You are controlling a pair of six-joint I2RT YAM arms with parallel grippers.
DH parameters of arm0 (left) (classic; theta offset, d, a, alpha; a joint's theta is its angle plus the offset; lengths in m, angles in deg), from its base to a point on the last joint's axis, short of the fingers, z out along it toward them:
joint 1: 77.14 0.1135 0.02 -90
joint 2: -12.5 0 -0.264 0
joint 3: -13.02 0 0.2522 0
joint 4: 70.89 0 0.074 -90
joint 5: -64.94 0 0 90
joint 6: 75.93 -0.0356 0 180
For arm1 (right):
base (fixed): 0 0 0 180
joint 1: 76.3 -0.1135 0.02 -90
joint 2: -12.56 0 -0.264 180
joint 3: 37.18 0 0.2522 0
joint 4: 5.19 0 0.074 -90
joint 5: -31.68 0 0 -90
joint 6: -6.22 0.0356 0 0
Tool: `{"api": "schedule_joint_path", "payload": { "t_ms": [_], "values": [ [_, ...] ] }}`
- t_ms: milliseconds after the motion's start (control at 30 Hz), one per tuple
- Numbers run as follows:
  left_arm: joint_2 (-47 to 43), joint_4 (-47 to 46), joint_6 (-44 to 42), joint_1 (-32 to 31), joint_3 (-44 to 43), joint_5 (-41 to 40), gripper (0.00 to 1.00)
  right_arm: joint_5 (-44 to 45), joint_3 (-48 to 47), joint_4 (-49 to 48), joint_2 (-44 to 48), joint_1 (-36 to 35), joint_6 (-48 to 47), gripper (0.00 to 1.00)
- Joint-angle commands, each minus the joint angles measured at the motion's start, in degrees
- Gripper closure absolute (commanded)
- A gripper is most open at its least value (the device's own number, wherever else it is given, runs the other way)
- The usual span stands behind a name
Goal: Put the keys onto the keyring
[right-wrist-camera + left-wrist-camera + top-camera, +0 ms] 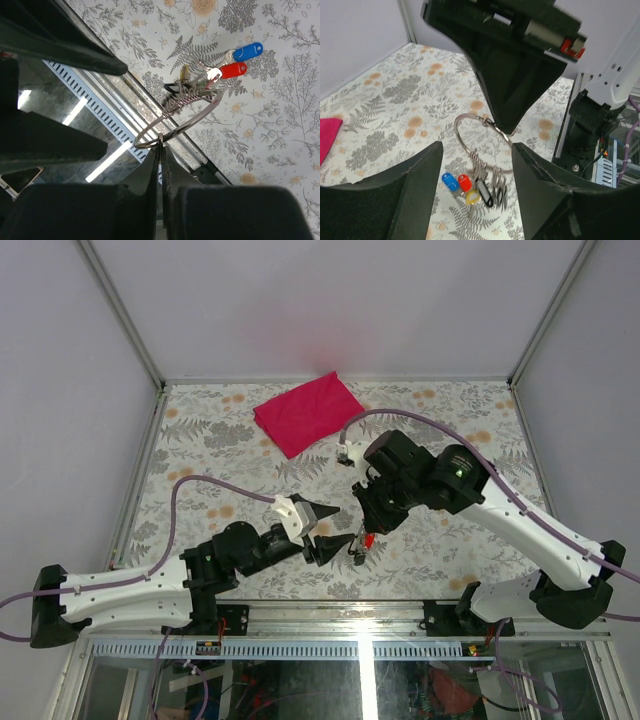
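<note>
The floral worktop (200,440) has pale walls (60,390) around and 1 magenta cloth (306,412) at the far side. The right fingers (147,175) pinch the keyring (185,117); the left fingers (415,190) stand open.

cloth (326,137): cut off, left wrist view | keyring (456,134): tiny, top view

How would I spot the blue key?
Over the flowered table, the right gripper pinches a thin silver ring. A bunch of keys clusters at the ring's lower end. The blue key sits outermost, beside the red key, the only blue head there.
</note>
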Motion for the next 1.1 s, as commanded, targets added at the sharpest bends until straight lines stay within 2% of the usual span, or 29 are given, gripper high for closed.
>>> {"api": "schedule_joint_path", "payload": {
  "t_ms": [0, 467, 600, 900, 1067],
  "values": [
    [-0.40, -10.61, -1.39, -0.26, 0.95, 1.66, 0.41, -1.61, -4.89, 3.46, -1.61, 0.94, 2.42, 1.00],
    [4.13, -19.95, -6.14, -0.82, 5.74, 1.23, 0.41, -2.86, -13.10, 9.67, -6.94, 1.13, 3.80, 1.00],
    [4.98, -21.81, -8.65, -1.30, 6.65, -1.42, 0.41, -4.47, -14.27, 10.26, -7.69, 1.13, 3.94, 1.00],
    [8.87, -34.56, -15.49, -1.90, 10.20, -9.27, 0.41, -8.30, -16.27, 11.42, -9.17, 1.12, 3.83, 1.00],
    [10.41, -40.31, -17.93, -2.02, 10.89, -9.85, 0.41, -9.83, -16.63, 11.90, -9.56, 1.13, 3.76, 1.00]
  ]
}}
